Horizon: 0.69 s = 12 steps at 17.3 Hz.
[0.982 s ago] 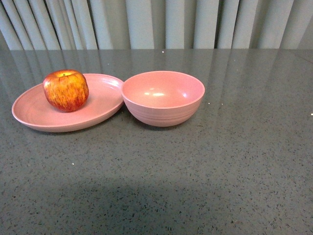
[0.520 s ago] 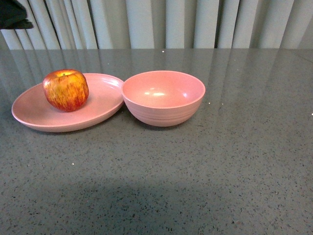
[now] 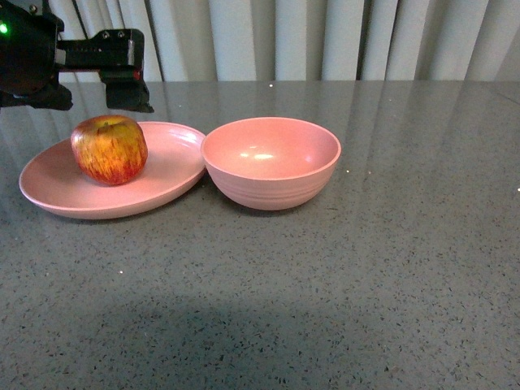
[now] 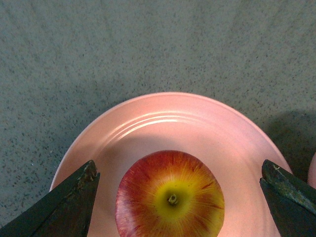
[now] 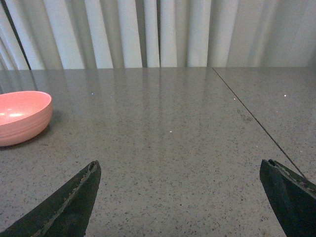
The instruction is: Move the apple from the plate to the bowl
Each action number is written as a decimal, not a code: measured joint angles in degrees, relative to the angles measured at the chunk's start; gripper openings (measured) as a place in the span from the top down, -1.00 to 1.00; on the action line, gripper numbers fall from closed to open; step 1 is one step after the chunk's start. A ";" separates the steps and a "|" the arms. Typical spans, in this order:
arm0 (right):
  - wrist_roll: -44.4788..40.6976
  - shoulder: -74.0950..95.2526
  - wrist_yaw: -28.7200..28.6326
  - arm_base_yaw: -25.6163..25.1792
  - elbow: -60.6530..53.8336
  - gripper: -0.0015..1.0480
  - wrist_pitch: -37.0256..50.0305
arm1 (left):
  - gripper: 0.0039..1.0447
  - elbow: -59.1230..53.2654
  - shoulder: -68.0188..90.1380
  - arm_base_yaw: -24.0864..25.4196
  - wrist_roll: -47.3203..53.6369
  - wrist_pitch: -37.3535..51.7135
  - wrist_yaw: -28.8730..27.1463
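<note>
The red and yellow apple point(image 3: 109, 149) sits in the middle of the shallow pink plate point(image 3: 166, 162). The deep pink bowl point(image 3: 270, 162) stands empty against the plate's right rim. My left gripper point(image 3: 96, 101) hovers open just above the apple. In the left wrist view the apple point(image 4: 170, 197) lies stem up on the plate point(image 4: 168, 123), between the wide-apart fingers of the left gripper point(image 4: 178, 168), which do not touch it. My right gripper point(image 5: 180, 168) is open over bare table, with the bowl point(image 5: 22, 116) far off to its side. It does not show in the front view.
The grey speckled tabletop point(image 3: 390, 268) stretches in front of and to the right of the dishes. Grey curtains point(image 3: 325, 41) hang behind the far edge. A thin seam point(image 5: 247, 111) runs across the table in the right wrist view.
My left gripper has come into the front view from the upper left and moved right to hang over the apple. Apple, plate and bowl have not moved.
</note>
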 joint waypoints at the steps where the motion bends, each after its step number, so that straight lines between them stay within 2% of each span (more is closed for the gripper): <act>1: 0.00 0.00 0.00 0.00 0.00 -0.87 0.00 | -0.88 0.24 0.83 0.00 -0.17 -0.66 -0.15; 12: 0.00 0.00 0.00 0.00 0.00 -0.87 0.00 | -0.88 0.24 4.13 0.31 -0.20 -5.40 -0.55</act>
